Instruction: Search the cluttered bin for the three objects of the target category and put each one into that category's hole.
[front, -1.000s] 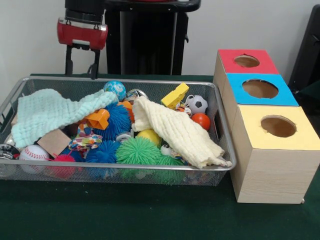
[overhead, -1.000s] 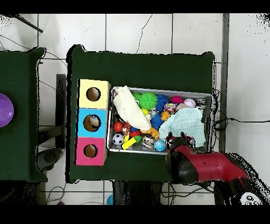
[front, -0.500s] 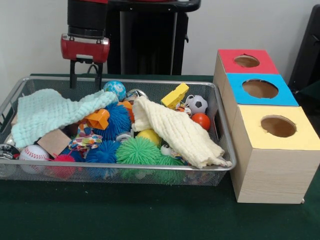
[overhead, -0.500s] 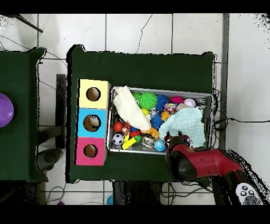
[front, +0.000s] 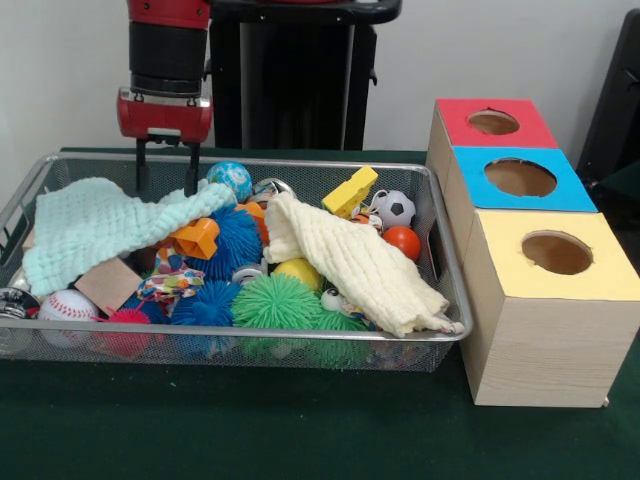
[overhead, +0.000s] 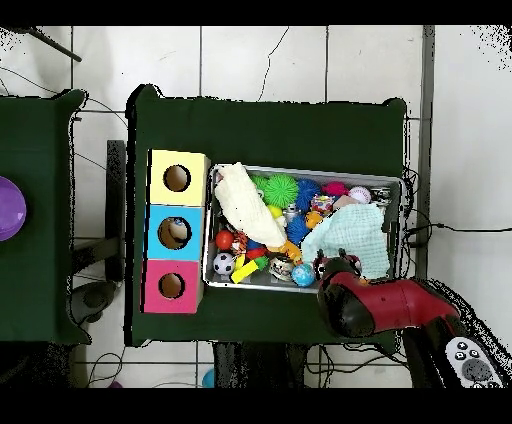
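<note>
The bin (front: 440, 262) sits on the green table (front: 300, 430), its short side just beside the row of 3 boxes at its 3 o'clock in the front view. The hole (front: 520, 177) is the round opening in the blue top of the middle box, between the red-topped and yellow-topped ones. Inside the bin, a mint cloth (front: 95, 222) drapes over the 9 o'clock end and a cream cloth (front: 355, 262) lies across the middle, probably hiding some toys; spiky blue and green balls, a baseball (front: 65, 305), a soccer ball (front: 397, 208) and an orange ball (front: 402, 241) show around them. The gripper (front: 165, 180) hangs over the bin's far rim at about 11 o'clock, its 2 fingers apart and empty, tips just above the mint cloth, likely placed to lift that cover. No readable writing shows anywhere.
</note>
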